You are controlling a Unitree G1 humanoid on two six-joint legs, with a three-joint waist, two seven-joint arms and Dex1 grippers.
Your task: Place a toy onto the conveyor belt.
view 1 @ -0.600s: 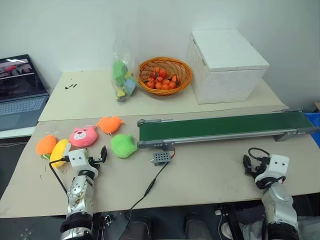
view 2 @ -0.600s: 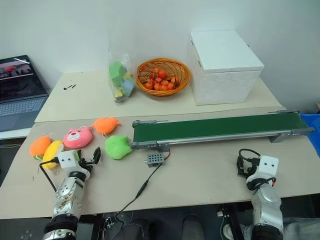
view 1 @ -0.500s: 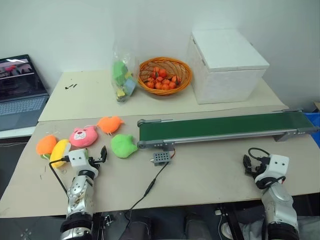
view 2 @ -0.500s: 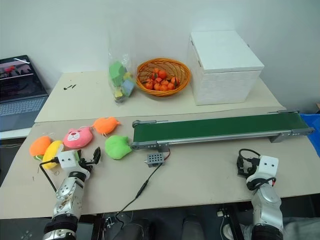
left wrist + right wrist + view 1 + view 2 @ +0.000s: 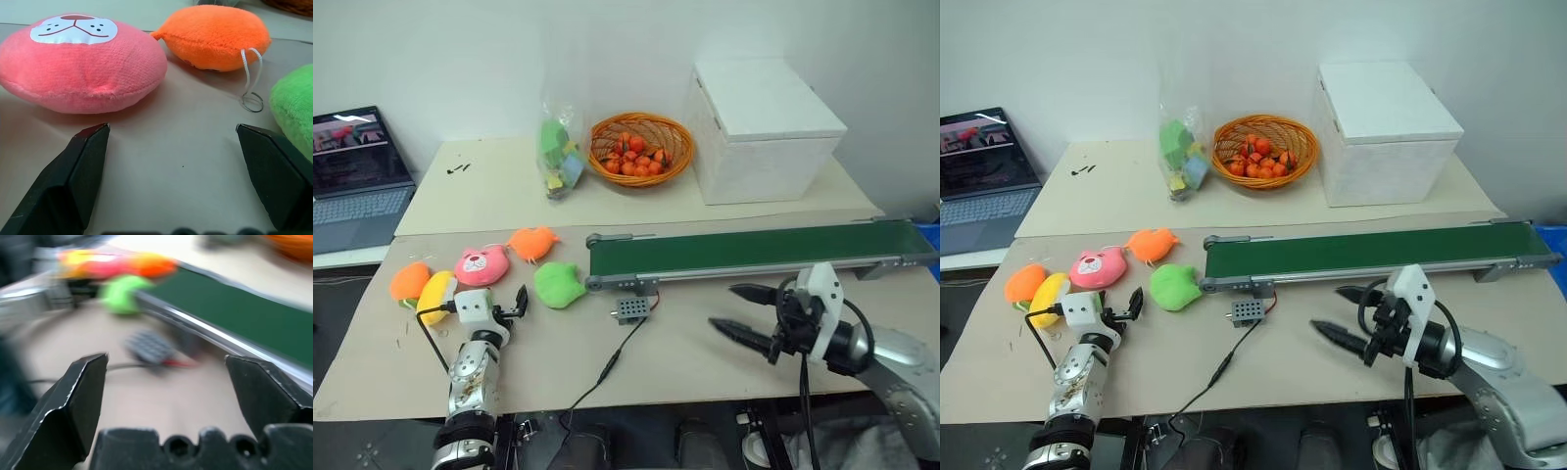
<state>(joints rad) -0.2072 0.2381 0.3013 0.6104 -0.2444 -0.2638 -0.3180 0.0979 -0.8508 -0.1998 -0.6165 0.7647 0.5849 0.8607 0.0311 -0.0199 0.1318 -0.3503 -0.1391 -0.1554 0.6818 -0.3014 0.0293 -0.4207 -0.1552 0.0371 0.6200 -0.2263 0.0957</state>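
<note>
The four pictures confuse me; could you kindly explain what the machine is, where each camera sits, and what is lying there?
This is a humanoid robot with two arms, each ending in a two-fingered end effector. The wide pictures come from cameras in its head; the close-ups come from cameras on its wrists. On the table lie a green conveyor belt, a pink plush, a green plush, a yellow plush, a basket and a white box. The left end effector is open near the pink plush; the right end effector is open before the belt. Neither holds anything.
</note>
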